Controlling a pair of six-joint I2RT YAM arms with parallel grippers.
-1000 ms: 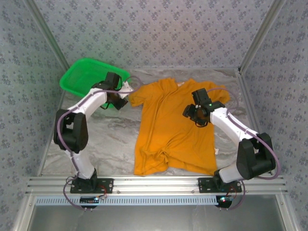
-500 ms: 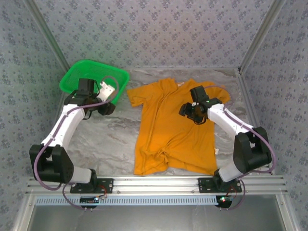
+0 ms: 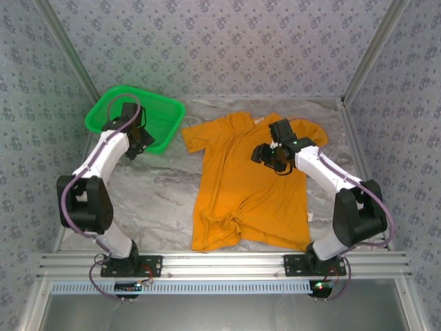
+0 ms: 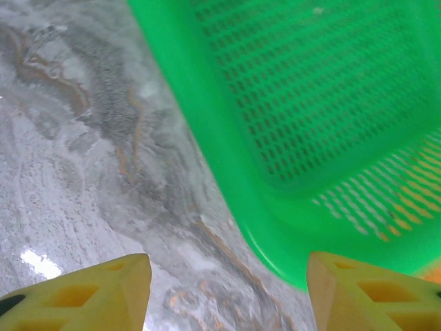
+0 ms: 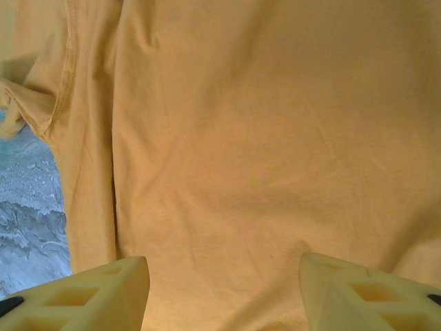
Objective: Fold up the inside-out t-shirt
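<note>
The t-shirt (image 3: 241, 193) lies spread on the table (image 3: 158, 200) between the two arms, collar toward the far wall and hem toward the near rail. One sleeve reaches out to the left and the cloth is bunched into creases at the near left corner of the hem. The left arm rises from its base, folds back at a dark elbow near the left edge, then stretches its white forearm away toward the basket (image 3: 110, 110) in the far left corner. Its wrist is bent so that the left gripper (image 3: 141, 141) points down at the basket's near right rim, well apart from the shirt. From the left wrist, its two yellow fingers (image 4: 89, 296) stand wide apart with nothing between them, above the marbled table (image 4: 83, 172) and the corner of the basket (image 4: 310, 103). The right arm bends at its elbow by the right edge and runs its forearm diagonally inward and away. The right gripper (image 3: 265, 155) is turned leftward over the upper chest of the shirt. From the right wrist, its fingers (image 5: 83, 293) are also spread, holding nothing. They hang above smooth orange cloth (image 5: 262, 138), with a strip of table (image 5: 27, 200) showing at the left beside a sleeve seam.
</note>
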